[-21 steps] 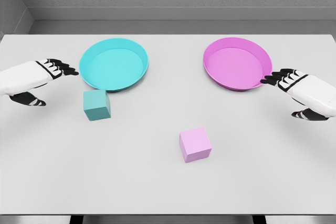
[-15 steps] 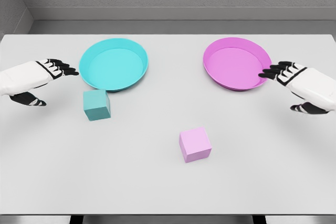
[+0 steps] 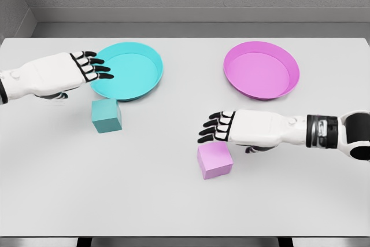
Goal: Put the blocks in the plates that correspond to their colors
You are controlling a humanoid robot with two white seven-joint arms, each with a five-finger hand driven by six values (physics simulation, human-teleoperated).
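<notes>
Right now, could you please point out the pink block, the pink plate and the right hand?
pink block (image 3: pixel 214 161): head view, on its top face.
pink plate (image 3: pixel 261 73): head view, on its bare inner floor.
right hand (image 3: pixel 222 127): head view, on the knuckles.

Two plates are seen, one cyan (image 3: pixel 126 72) and one magenta (image 3: pixel 261 70); two blocks are seen, one teal (image 3: pixel 106 115) and one pink (image 3: pixel 214 160).

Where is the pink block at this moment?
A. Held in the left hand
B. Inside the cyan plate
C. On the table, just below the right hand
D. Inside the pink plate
C: the pink block sits on the white table, with the right hand open right above it in the picture, while the pink plate holds nothing.
</notes>
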